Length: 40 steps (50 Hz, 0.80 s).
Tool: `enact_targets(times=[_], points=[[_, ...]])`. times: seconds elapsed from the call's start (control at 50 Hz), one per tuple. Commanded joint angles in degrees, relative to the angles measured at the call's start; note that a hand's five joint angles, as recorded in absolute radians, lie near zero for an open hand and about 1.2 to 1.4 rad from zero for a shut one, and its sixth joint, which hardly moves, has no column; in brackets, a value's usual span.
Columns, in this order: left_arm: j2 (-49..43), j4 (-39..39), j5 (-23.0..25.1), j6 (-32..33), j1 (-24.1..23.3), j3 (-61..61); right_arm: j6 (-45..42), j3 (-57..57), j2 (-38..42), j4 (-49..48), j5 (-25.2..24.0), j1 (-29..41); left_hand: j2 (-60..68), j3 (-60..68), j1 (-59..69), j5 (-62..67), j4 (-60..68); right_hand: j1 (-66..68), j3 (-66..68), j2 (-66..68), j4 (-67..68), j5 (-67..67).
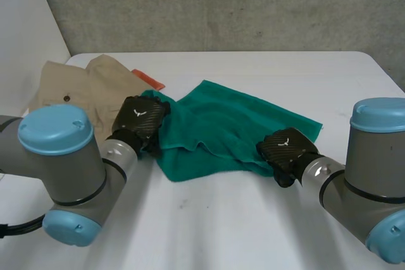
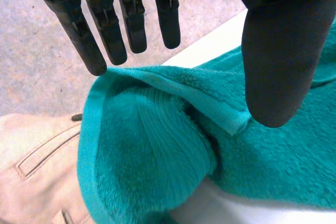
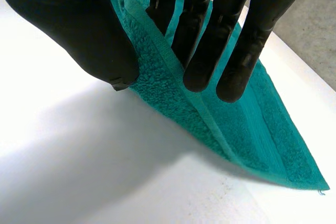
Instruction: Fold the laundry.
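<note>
Green towel [image 1: 234, 124] lies rumpled in the middle of the white table [image 1: 221, 219], between the two hands. Its long axis runs left to right, and one corner points to the far right.

At the near right, the right hand [image 1: 288, 147] pinches the near hem of the towel [image 3: 252, 129] between thumb and straight fingers [image 3: 202, 51], and this edge is raised from the table.

At the left end, the left hand [image 1: 139, 118] is spread over a folded corner of the towel [image 2: 157, 145]. Its fingers [image 2: 131, 19] are straight and well apart from the thumb, and they grasp nothing.

Farther left, a beige garment [image 1: 82, 86] lies flat beside the towel. An orange cloth [image 1: 149, 79] shows at its far edge.
</note>
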Motion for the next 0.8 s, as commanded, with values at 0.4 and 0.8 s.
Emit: enact_targets(times=[0.4, 0.8], points=[[-9.6, 1.5, 0.0, 3.4, -2.8, 9.8, -0.2, 2.4, -1.2, -1.5, 0.1, 0.0, 53.6, 53.4, 53.1, 54.4, 54.1, 23.2, 12.4, 12.9, 12.0, 13.8], [15.2, -3.6, 0.3, 3.7, -0.5, 4.9, 0.4, -4.0, -3.1, 1.8, -1.2, -3.2, 55.3, 55.0, 54.8, 56.1, 55.8, -40.5, -51.3, -50.8, -51.7, -49.9]])
